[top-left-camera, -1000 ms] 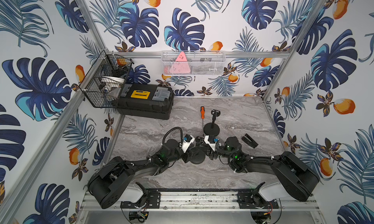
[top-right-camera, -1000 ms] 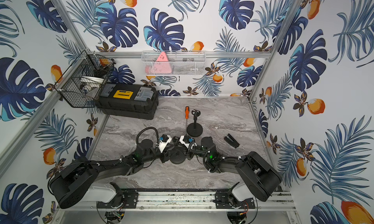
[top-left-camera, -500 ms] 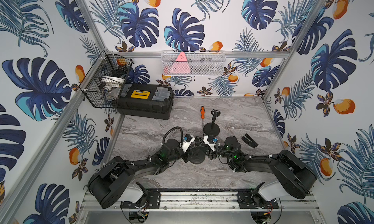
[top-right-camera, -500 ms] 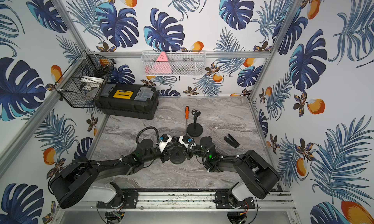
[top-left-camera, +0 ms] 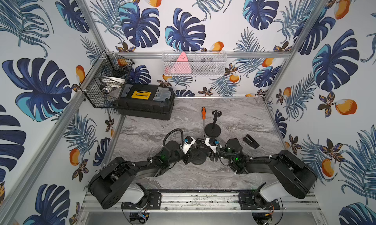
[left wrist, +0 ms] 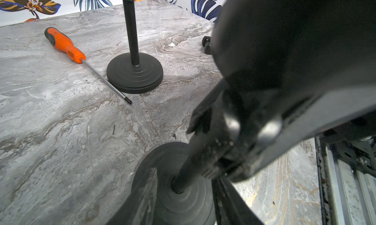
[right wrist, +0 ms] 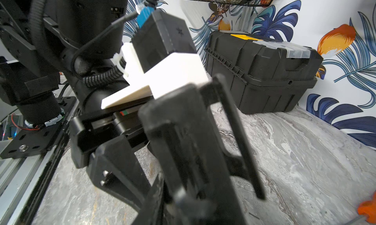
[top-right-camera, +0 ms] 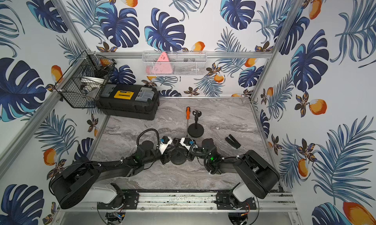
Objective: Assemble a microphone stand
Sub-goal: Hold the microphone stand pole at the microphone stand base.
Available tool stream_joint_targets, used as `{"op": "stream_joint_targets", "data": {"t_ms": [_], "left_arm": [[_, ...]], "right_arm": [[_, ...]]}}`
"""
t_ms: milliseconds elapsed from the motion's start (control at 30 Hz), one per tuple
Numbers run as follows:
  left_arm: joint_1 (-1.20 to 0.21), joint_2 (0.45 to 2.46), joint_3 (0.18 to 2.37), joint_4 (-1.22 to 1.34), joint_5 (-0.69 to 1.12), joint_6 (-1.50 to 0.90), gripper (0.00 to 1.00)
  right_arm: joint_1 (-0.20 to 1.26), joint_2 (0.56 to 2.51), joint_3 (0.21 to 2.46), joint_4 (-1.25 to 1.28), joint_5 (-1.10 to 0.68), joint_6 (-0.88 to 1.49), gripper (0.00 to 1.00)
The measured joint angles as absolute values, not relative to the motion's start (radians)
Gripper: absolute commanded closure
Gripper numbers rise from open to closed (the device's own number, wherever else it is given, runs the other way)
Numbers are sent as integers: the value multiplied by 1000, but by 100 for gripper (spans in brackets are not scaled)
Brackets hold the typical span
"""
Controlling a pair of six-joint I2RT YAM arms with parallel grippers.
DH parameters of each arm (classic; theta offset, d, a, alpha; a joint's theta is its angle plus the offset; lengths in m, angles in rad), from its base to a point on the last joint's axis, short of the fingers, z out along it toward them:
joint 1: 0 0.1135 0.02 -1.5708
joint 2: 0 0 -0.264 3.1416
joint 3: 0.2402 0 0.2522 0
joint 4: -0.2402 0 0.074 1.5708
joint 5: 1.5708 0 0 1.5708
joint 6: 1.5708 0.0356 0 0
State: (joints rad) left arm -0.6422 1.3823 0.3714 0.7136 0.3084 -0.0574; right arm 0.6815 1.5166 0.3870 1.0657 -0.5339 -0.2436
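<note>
While a finished stand (top-left-camera: 213, 128) and an orange screwdriver (top-left-camera: 203, 116) sit just behind the arms, a loose black clip (top-left-camera: 250, 141) lies on the right arm's side, toolbox (top-left-camera: 146, 104) back left. Round base (left wrist: 162, 173) rests on the table (top-left-camera: 203, 177), front centre between both grippers, pole (left wrist: 189, 169) seated in its centre hole. Left gripper (left wrist: 183, 213) part-spread, empty above the base; right gripper (left wrist: 219, 150) nearly pressed together, pinching the pole.

Arm links (top-left-camera: 130, 169): black, rounded housings, green lights.
Wrist brackets (right wrist: 162, 75): white, blue-tagged plugs.
Cable (right wrist: 99, 79): black, corrugated.
</note>
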Motion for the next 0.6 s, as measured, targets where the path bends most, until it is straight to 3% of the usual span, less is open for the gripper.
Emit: {"op": "stream_joint_targets", "data": {"t_ms": [600], "left_arm": [[-742,1275,274,785,91,-81,53]], "right_arm": [[682,1522,385,1077,-536,-244,100]]}}
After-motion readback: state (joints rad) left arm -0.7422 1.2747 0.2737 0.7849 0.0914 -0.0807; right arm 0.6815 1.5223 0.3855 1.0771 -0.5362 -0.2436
